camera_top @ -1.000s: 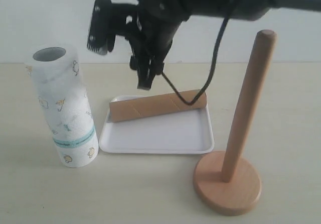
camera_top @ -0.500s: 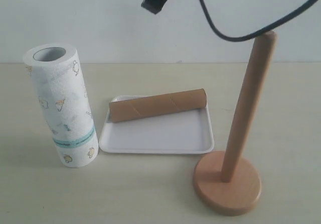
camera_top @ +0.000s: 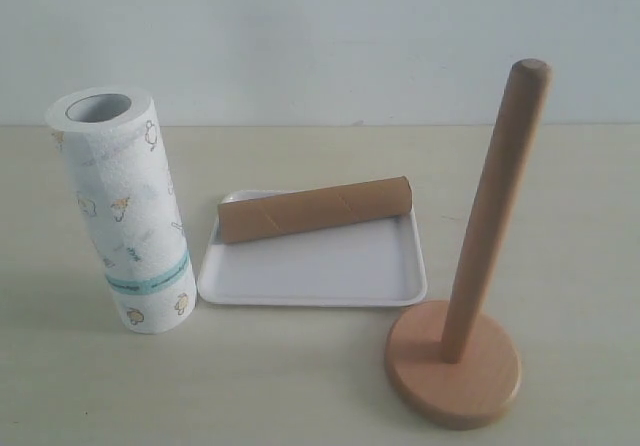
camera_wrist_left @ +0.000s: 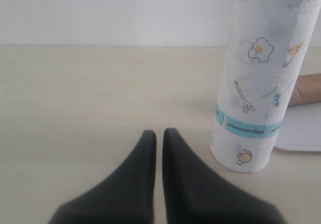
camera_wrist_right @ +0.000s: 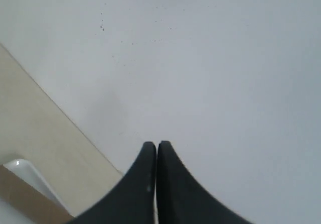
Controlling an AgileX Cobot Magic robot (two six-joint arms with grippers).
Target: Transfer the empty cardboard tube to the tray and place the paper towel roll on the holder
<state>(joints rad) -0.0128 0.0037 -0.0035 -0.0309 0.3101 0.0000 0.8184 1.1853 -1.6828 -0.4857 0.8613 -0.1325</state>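
Observation:
The brown cardboard tube [camera_top: 315, 209] lies across the far part of the white tray [camera_top: 320, 284]. The paper towel roll [camera_top: 122, 211] stands upright on the table left of the tray. The wooden holder [camera_top: 455, 366] stands bare at the front right, its pole [camera_top: 495, 206] upright. Neither gripper shows in the exterior view. My left gripper [camera_wrist_left: 159, 133] is shut and empty, low over the table beside the paper towel roll [camera_wrist_left: 261, 78]. My right gripper [camera_wrist_right: 156, 144] is shut and empty, facing the wall, with a tray corner [camera_wrist_right: 25, 171] and a tube end [camera_wrist_right: 22, 199] below it.
A pale wall [camera_top: 320, 36] rises behind the beige table [camera_top: 300, 386]. In the left wrist view the tube end [camera_wrist_left: 308, 88] and tray edge [camera_wrist_left: 301, 133] peek out behind the roll.
The right arm, which hung over the tray a second ago, rose and left the exterior view. The tube, tray, roll and holder stayed put.

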